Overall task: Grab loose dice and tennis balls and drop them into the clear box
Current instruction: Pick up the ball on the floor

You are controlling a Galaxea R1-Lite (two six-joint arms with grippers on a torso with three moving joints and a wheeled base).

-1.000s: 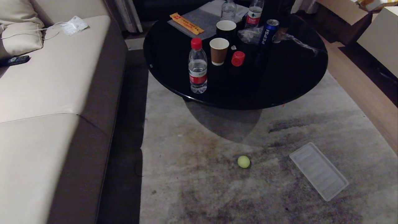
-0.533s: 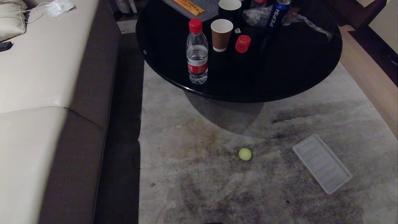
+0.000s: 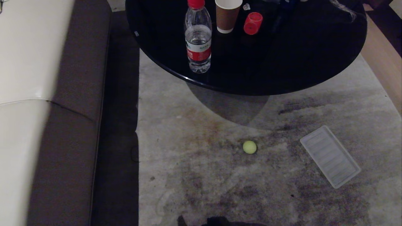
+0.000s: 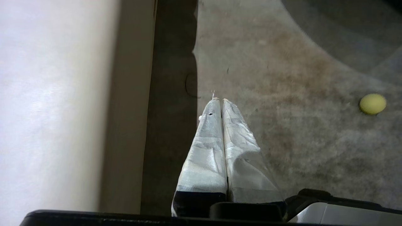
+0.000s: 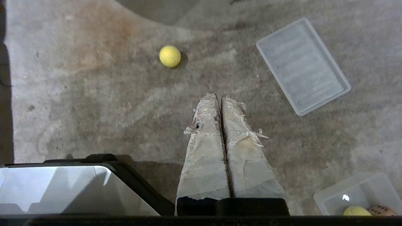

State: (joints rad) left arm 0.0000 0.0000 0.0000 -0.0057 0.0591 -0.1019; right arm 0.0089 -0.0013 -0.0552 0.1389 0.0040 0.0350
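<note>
While both arms hang idle above the rug, items are listed relative to it. Tennis ball: loose, mid-rug. Ribbed lid: flat on rug, right of ball, apart. Clear box: on rug near right gripper, w/ second tennis ball & tan die inside. Red die: on black table over the rug's far end, beside cup & bottle. Left gripper: over rug's sofa-side edge. Both grippers' jaws pressed together, nothing held.
</note>
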